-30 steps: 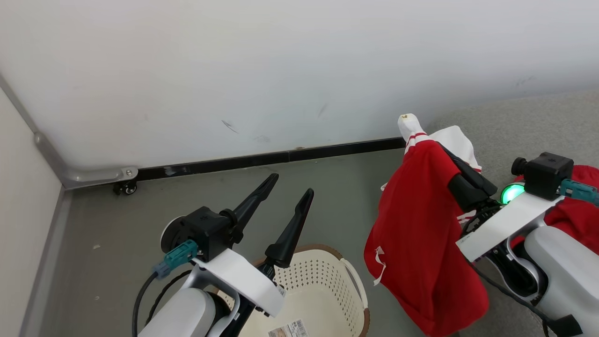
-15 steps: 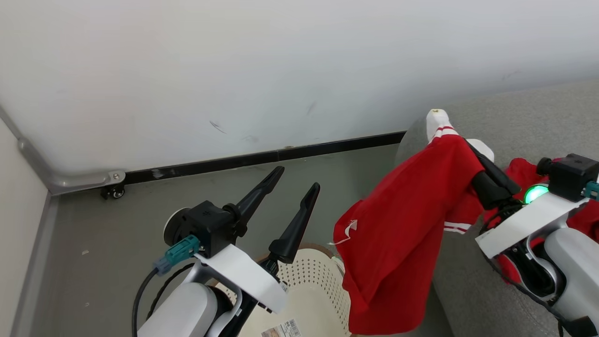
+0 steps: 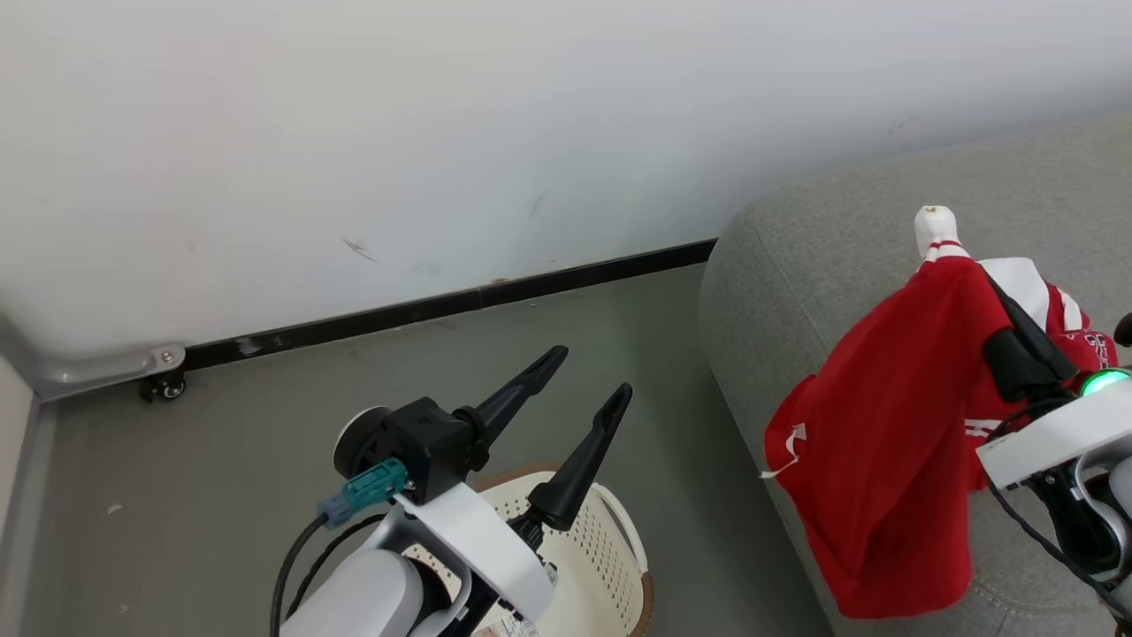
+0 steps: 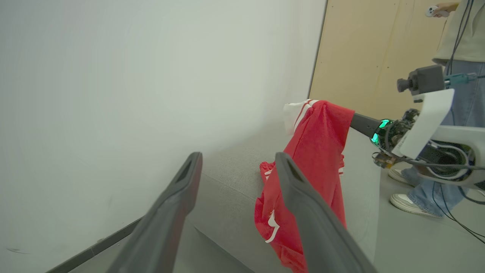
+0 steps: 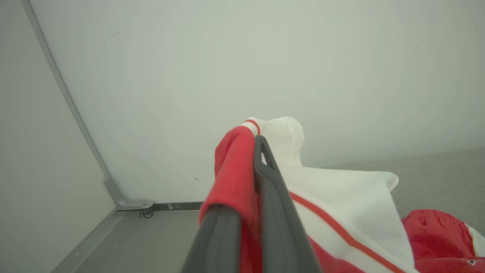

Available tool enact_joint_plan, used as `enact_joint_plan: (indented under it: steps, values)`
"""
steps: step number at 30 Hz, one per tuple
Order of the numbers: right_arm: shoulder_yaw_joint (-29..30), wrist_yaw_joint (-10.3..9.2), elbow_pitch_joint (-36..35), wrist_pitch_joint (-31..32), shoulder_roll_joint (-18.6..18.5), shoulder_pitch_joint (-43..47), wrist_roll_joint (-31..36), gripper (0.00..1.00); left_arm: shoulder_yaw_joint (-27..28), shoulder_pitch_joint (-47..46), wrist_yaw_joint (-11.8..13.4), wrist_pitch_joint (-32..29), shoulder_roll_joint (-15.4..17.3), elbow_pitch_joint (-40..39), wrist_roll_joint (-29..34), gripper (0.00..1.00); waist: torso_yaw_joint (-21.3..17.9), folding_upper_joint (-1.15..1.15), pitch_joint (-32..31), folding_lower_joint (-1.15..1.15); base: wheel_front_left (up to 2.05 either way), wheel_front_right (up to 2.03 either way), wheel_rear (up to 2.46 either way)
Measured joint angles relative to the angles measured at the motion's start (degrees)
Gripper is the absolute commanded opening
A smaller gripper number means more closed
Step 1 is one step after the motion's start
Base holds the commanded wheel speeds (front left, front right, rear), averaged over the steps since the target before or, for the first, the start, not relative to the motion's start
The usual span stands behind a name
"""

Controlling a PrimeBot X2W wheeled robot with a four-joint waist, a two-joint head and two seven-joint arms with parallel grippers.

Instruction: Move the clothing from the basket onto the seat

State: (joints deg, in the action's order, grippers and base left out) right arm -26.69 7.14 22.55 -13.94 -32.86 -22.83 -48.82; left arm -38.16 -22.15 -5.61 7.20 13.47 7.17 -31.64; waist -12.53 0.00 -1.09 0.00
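Nearest, the left gripper point(image 3: 594, 372) is spread wide and holds nothing. It is parked above the basket point(image 3: 632, 540) on the floor point(image 3: 265, 425), likely kept there out of the way while the other arm carries. To the right, the right gripper point(image 5: 254, 159) is clenched on the clothing: a red garment point(image 3: 884, 460) pinched near its white, red-striped trim. The trim bunches up past the fingertips and the rest falls free. Gripping at the top edge lets the piece hang clear for carrying, so it can be laid down, not dumped. The long axis runs from the trimmed end, up at the fingers, down to the loose hem. It is close to vertical in the left wrist view and slants down toward the robot in the head view. The small white logo sits near the low end. The garment hangs over the rounded end of the seat point(image 3: 796, 265), with the hem low by the seat's side; can't tell if it touches. A second red garment point(image 5: 435, 231) already lies on the seat cushion just beyond the gripper. So probably mid-placement: the arm needs to go further over the cushion before letting go, or the hem may slide off the edge. Farther back is the pale wall point(image 3: 442, 133) with a dark baseboard. In the left wrist view, a person point(image 4: 462, 41) stands beyond the seat.
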Motion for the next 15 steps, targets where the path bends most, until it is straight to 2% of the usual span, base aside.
enact_joint_plan:
  steps: [15]
  values:
    - [5.47, 0.0, -0.82, -0.25, -0.6, 4.51, 2.94, 0.0, -3.09, 0.13, -1.01, -0.73, 0.99, -0.14, -0.8, 1.0, -5.35, 0.0, 0.33, 0.0, 0.0, 0.0, 0.0]
